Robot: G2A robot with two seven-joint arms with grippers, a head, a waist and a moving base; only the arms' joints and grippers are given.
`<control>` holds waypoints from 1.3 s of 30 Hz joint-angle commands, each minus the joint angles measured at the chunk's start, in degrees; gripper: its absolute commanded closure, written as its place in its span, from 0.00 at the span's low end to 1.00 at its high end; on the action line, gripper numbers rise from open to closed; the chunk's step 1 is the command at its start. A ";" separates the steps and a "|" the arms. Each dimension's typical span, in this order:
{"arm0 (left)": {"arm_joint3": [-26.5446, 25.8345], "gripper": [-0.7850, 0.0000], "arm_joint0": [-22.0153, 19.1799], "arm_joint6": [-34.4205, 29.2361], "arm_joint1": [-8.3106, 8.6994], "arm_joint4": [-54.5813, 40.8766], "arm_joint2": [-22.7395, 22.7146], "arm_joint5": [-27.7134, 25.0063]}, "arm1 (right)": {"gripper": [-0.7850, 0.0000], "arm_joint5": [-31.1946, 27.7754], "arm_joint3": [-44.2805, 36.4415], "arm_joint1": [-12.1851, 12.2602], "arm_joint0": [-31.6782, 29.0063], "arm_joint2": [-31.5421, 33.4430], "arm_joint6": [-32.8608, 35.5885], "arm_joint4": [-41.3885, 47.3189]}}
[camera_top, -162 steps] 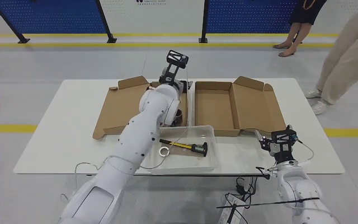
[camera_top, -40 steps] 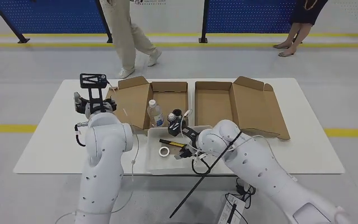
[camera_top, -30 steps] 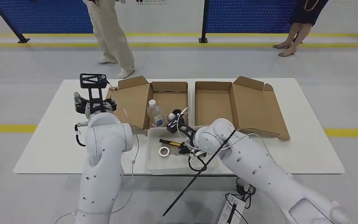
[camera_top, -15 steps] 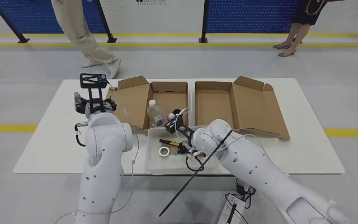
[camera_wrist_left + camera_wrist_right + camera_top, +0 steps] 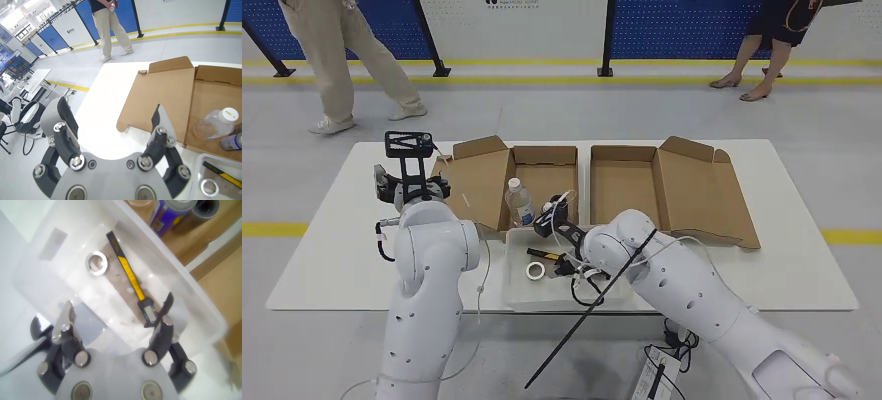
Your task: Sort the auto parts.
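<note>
My right gripper (image 5: pixel 119 303) is open above the clear plastic tray (image 5: pixel 170 255), its fingers either side of the digital head of a yellow and black caliper (image 5: pixel 130 275). A metal ring (image 5: pixel 97 263) lies beside the caliper in the tray (image 5: pixel 517 295). My left gripper (image 5: pixel 110 107) is open and holds nothing, over the white table beside the left cardboard box's flap (image 5: pixel 160 91). That box (image 5: pixel 542 170) contains a clear bottle (image 5: pixel 519 203), a blue can (image 5: pixel 166 215) and a dark cylinder (image 5: pixel 204 209).
A second cardboard box (image 5: pixel 627 195) lies open to the right of the first, its lid flap (image 5: pixel 702 190) spread toward the table's right side. The tray stands at the table's front edge. Bare table (image 5: pixel 332 250) extends to the left.
The right arm came from the table's front right edge to the tray and has drifted slightly left. The left arm left the box and has kept still at the table's left.
</note>
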 commanded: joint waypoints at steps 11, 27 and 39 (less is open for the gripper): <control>0.00 0.00 0.00 0.00 0.00 0.00 0.00 0.00 | 0.00 12.94 5.17 -4.20 4.13 -5.78 6.80 -1.75; 0.00 0.00 0.00 0.00 0.00 0.00 0.00 0.00 | 0.00 16.18 7.18 -5.07 4.07 -5.51 4.88 -1.69; 0.00 0.00 0.00 0.00 0.00 0.00 0.00 0.00 | 0.00 18.27 7.41 -5.48 2.24 -5.38 1.77 -3.37</control>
